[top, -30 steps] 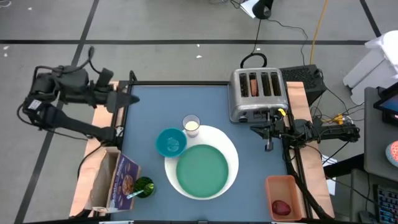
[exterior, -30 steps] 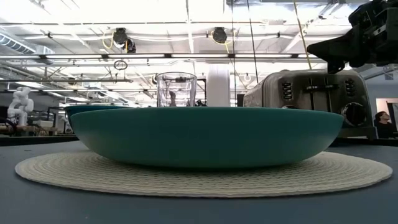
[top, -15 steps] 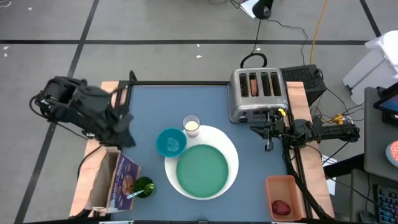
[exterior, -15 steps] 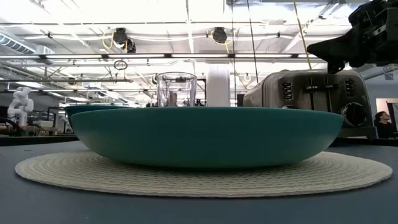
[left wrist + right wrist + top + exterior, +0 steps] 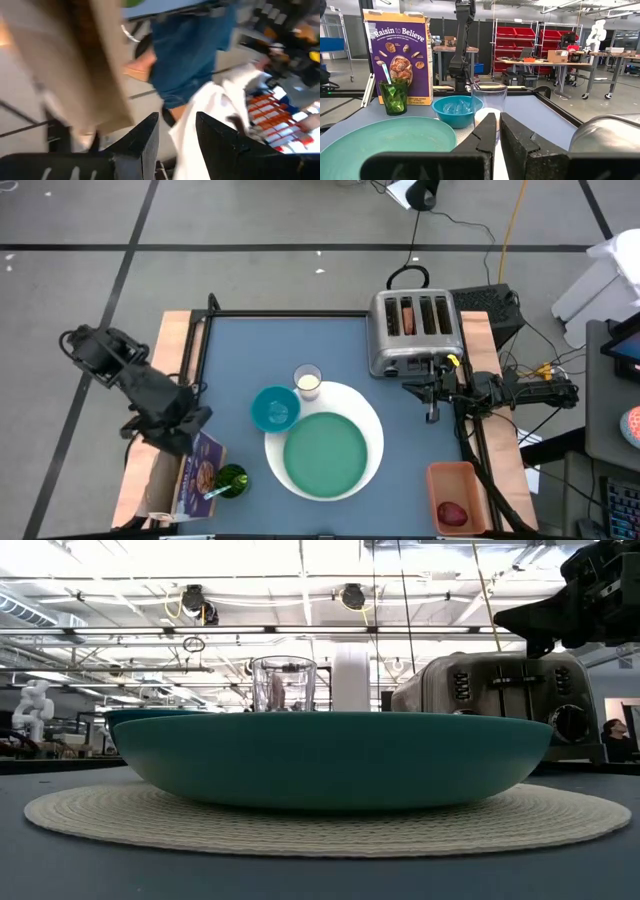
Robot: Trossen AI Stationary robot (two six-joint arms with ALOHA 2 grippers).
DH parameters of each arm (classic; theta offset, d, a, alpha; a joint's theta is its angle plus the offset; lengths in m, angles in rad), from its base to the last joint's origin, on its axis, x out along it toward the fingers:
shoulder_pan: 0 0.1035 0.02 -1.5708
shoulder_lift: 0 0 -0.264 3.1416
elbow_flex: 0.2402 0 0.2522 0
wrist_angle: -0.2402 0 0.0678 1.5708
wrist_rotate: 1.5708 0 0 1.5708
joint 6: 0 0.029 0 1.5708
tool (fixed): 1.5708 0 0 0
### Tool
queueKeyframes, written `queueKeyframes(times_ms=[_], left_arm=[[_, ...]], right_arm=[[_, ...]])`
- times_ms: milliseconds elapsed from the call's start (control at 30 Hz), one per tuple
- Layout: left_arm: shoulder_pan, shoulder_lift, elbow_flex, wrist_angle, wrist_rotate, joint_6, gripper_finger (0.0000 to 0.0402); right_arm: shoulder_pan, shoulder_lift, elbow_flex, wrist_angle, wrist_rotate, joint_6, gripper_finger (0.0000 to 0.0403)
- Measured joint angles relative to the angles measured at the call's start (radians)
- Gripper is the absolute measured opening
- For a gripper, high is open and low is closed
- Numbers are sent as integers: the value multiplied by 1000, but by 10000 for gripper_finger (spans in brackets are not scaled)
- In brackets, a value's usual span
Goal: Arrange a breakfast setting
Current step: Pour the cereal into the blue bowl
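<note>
The left gripper (image 5: 185, 435) is positioned over the left edge of the table (image 5: 250, 340), just above the purple cereal box (image 5: 200, 475). Its jaws are seen in the left wrist view to stand narrowly apart, with nothing between them. The right gripper (image 5: 432, 412) is parked beside the toaster (image 5: 415, 330) on the right side, jaws closed and empty.

Setting as observed: the teal plate (image 5: 325, 452) sits on the larger white placemat (image 5: 372, 420) at table centre. The small teal bowl (image 5: 274, 408) touches the white placemat's left edge, and the glass of milk (image 5: 308, 381) stands just behind it. A green cup (image 5: 231, 479) holding what is taken to be the spoon (image 5: 213, 493) stands against the cereal box front. The red apple (image 5: 453, 513) lies in an orange tray (image 5: 455, 480) at the right edge. A brown item, probably the bagel (image 5: 408, 320), is seen in a toaster slot.

Risks judged from here:
- The box is tall and light; a grip taken off-centre or too high could tip it onto the green cup.
- The cup stands so close that it may be knocked over by a descending finger.
- The present jaw gap appears too narrow for the box; without widening, the box would be pushed rather than grasped.
</note>
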Motion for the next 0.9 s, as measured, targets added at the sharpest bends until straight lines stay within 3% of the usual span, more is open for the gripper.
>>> queueKeyframes(times_ms=[400, 900], left_arm=[[-108, 39, -8, -35, -87, -55, 136], [-199, 71, -23, -36, -93, -134, 136]], right_arm=[[0, 0, 0, 0, 0, 0, 18], [0, 0, 0, 0, 0, 0, 18]])
